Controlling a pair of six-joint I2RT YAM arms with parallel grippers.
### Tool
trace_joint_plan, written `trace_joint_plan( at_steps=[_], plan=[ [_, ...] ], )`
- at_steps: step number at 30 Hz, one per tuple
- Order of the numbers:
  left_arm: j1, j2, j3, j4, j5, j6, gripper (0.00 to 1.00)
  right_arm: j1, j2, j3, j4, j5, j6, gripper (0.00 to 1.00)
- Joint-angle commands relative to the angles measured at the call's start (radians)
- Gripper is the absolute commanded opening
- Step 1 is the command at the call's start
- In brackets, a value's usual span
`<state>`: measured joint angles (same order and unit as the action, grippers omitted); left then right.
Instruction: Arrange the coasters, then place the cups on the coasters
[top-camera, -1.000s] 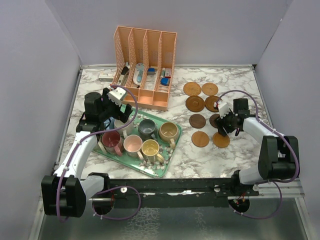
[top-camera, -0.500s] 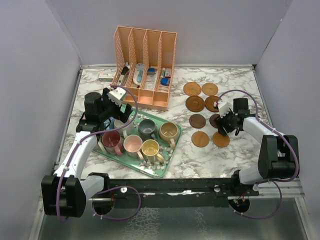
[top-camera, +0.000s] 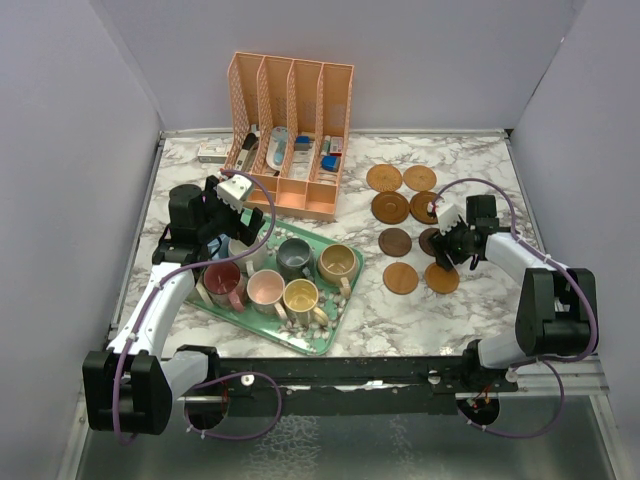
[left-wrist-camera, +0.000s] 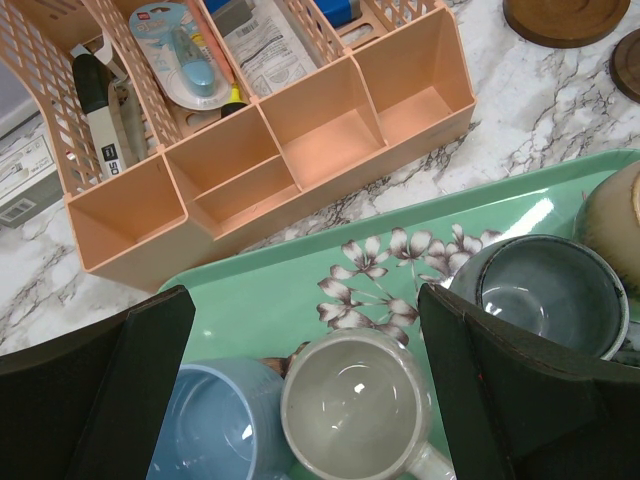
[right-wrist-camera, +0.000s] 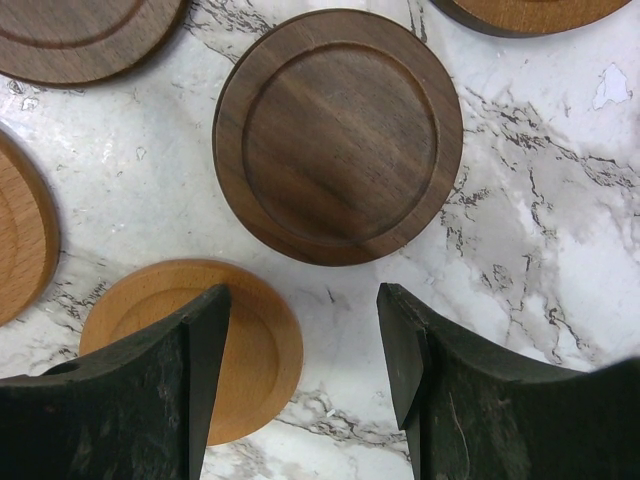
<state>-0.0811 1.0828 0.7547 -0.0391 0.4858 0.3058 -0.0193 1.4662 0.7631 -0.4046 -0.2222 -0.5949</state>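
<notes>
One dark brown coaster (right-wrist-camera: 338, 135) has a round, ring-edged recessed centre.

Between the left jaws a cup (left-wrist-camera: 355, 405) stands on the tray (left-wrist-camera: 280, 300), the organizer (left-wrist-camera: 300, 150) beyond. Ahead of the right jaws a coaster (right-wrist-camera: 338, 135) lies on the table (right-wrist-camera: 520, 250).

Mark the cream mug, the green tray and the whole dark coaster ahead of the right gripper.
cream mug (left-wrist-camera: 358, 400), left wrist view, on its inside bottom.
tray (left-wrist-camera: 262, 300), left wrist view, on its bare green floor.
dark coaster (right-wrist-camera: 338, 137), right wrist view, on the middle of its recessed top.
</notes>
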Motion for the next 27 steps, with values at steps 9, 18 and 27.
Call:
trace_joint_plan(
  at_steps=[9,18,27],
  plan=[
    [-0.006,-0.003,-0.006,-0.011,0.033,0.006,0.99,0.002,0.019,0.023,0.005,0.005,0.009,0.62],
    [-0.006,-0.007,-0.009,-0.011,0.031,0.01,0.99,0.002,0.0,0.024,-0.029,-0.013,0.0,0.62],
    [-0.006,-0.009,-0.009,-0.011,0.033,0.011,0.99,0.002,-0.03,0.049,-0.068,-0.015,0.001,0.62]
  ],
)
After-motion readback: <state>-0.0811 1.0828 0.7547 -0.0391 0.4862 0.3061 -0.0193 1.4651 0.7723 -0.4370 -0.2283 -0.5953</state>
